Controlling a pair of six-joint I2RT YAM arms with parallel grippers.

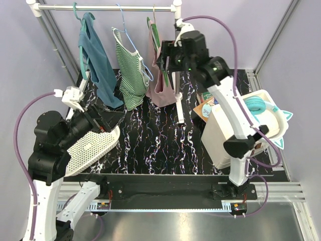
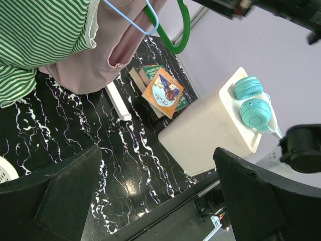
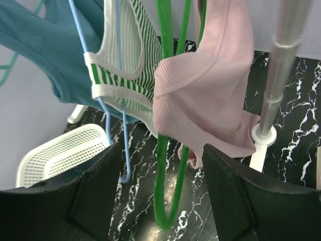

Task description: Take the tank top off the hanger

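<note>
A pink tank top (image 1: pixel 159 86) hangs on a green hanger (image 1: pixel 151 26) at the right end of the rail. My right gripper (image 1: pixel 164 57) is raised against it, open. In the right wrist view the green hanger's lower loop (image 3: pixel 163 170) hangs between the open fingers of my right gripper (image 3: pixel 161 150), with the pink tank top (image 3: pixel 210 100) bunched just above them, and nothing is clamped. My left gripper (image 1: pixel 113 116) is open and empty, high over the table's left side. In the left wrist view my left gripper (image 2: pixel 156 150) points at the pink tank top (image 2: pixel 95 70) and the green hanger (image 2: pixel 183 30).
A teal tank top (image 1: pixel 98 65) and a green striped tank top (image 1: pixel 129 70) hang left of the pink one. A rack post (image 1: pixel 176 75) stands beside my right gripper. A white basket (image 1: pixel 93 145) lies front left. A white box (image 1: pixel 220 135) with teal headphones (image 1: pixel 255 105) and books (image 1: pixel 204 108) sit at the right.
</note>
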